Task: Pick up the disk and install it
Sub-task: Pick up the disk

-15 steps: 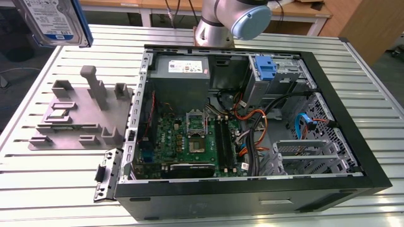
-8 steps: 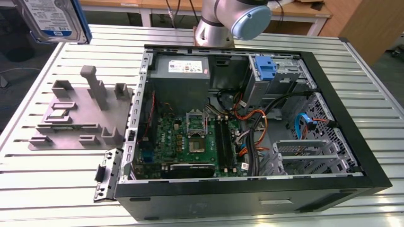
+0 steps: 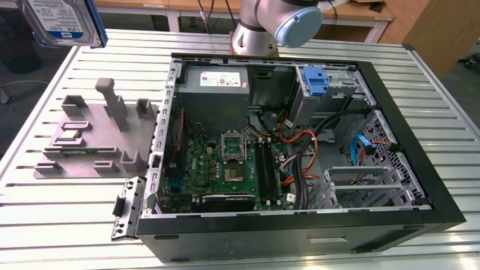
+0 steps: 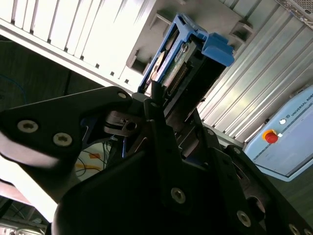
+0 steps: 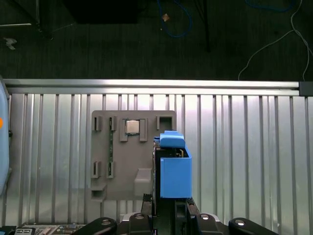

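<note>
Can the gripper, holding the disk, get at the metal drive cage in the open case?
Probably yes: the gripper holds the disk, the computer case lies open, and nothing lies over the drive cage, though a blue cable runs close by.

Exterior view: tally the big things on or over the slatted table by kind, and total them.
disk: 1
open computer case: 1
grey fixture plate: 1
robot arm: 1
Total: 4

1 disk (image 3: 60, 22), 1 open computer case (image 3: 300, 233), 1 grey fixture tray (image 3: 94, 139), 1 power supply (image 3: 217, 81), 1 table (image 3: 67, 225)
</note>
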`<state>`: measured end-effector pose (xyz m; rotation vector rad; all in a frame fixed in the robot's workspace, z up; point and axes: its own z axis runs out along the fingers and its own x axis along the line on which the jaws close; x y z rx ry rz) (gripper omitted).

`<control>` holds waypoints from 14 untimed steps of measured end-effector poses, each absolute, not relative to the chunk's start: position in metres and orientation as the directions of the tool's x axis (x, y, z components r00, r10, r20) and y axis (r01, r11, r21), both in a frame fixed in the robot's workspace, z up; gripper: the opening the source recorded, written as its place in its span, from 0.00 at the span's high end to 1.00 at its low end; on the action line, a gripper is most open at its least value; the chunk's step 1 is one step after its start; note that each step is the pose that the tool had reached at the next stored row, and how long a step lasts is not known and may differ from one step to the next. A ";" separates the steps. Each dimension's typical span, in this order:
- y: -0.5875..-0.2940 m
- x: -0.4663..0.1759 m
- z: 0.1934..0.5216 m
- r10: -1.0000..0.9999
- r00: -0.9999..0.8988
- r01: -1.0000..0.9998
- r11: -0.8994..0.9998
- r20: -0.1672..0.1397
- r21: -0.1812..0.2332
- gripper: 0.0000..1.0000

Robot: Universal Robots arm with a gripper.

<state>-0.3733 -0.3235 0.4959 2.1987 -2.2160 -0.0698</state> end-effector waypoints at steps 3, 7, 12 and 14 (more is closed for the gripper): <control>-0.323 -0.373 0.496 -1.000 -0.008 -0.999 0.007 -0.018 0.045 0.65; -0.323 -0.373 0.496 -1.000 -0.008 -0.999 0.007 -0.018 0.045 0.65; -0.323 -0.371 0.496 -1.000 -0.008 -0.999 0.007 -0.018 0.045 0.65; -0.323 -0.370 0.496 -1.000 -0.008 -0.999 0.007 -0.018 0.045 0.65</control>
